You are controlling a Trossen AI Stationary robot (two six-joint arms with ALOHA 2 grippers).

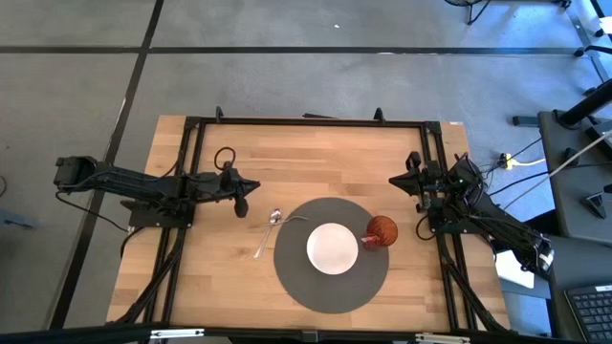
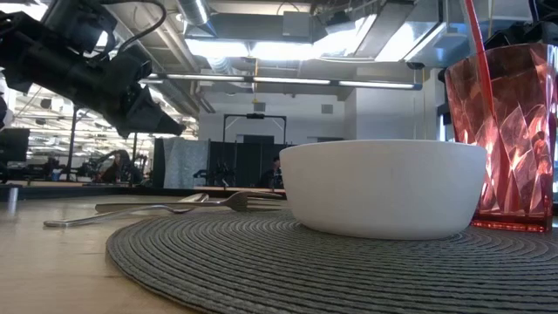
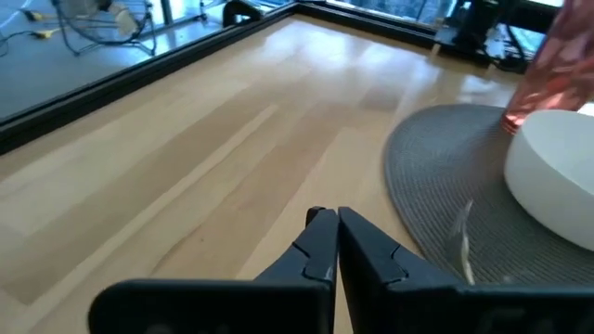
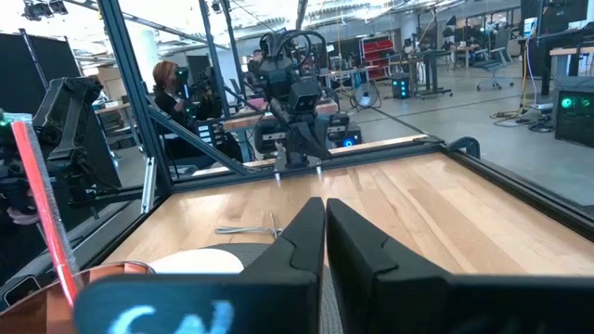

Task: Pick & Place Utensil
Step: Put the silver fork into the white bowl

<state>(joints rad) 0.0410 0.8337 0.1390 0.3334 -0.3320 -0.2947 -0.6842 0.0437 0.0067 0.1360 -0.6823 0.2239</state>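
Observation:
A silver spoon (image 1: 267, 234) lies on the wood just left of a round grey placemat (image 1: 296, 277), with a fork (image 1: 295, 220) reaching onto the mat's edge. In the low view both utensils (image 2: 166, 208) lie flat. A white bowl (image 1: 332, 247) and a red tumbler (image 1: 382, 231) with a straw stand on the mat. My left gripper (image 1: 251, 187) is shut and hovers left of and beyond the spoon, its fingertips together (image 3: 336, 218). My right gripper (image 1: 394, 180) is shut (image 4: 325, 206) and waits by the right frame, beyond the tumbler.
A black metal frame (image 1: 306, 121) runs around the table's far edge and both sides. Bare wood (image 1: 316, 158) lies between the two grippers and the far edge. A person (image 4: 172, 88) sits in the room behind the table.

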